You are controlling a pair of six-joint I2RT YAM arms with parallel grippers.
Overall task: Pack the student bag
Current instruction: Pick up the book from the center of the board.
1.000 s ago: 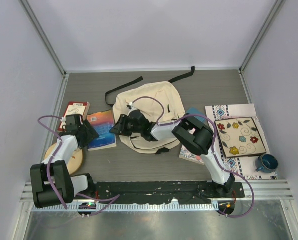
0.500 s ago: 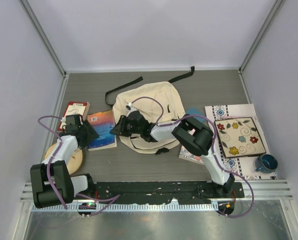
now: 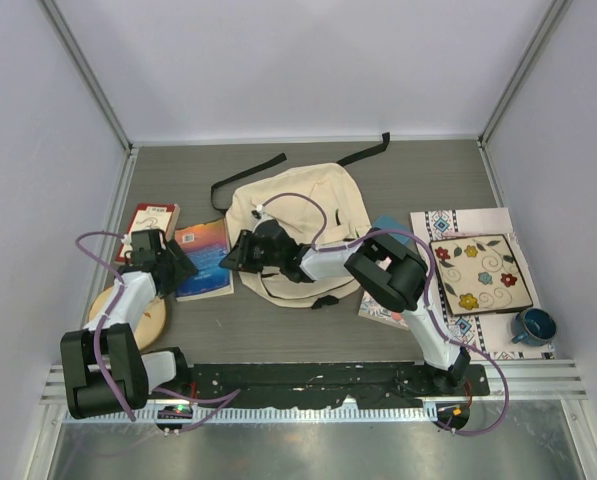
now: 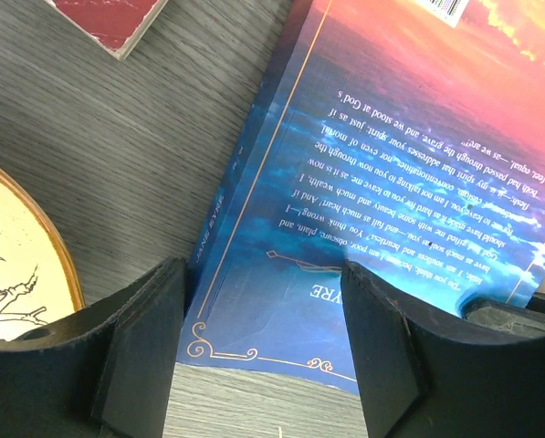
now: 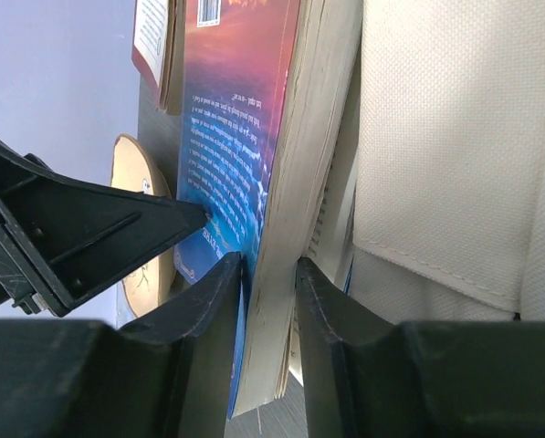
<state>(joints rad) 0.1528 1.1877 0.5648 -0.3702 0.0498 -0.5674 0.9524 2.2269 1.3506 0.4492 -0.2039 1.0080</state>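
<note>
The student bag [image 3: 308,205], cream with black straps, lies mid-table; in the right wrist view its fabric [image 5: 464,137] fills the right side. A blue paperback book [image 3: 206,255] lies just left of it. My right gripper [image 3: 234,256] reaches over the bag's left edge. Its jaws [image 5: 270,283] press the book's page block [image 5: 299,137] from both sides, with a few pages left outside. My left gripper [image 3: 181,266] stands open over the book's near-left corner [image 4: 254,301]. One of its fingers [image 5: 99,228] touches the cover.
A red book [image 3: 153,218] lies left of the blue one, with a round wooden plate [image 3: 148,315] below it. On the right are a patterned placemat [image 3: 468,225], a square floral plate [image 3: 480,273] and a blue cup [image 3: 533,325]. Another book [image 3: 383,305] lies under the right arm.
The right gripper's jaws have narrowed onto the blue book's pages. Both arms have otherwise stayed almost still, and the left gripper's opening looks the same.
</note>
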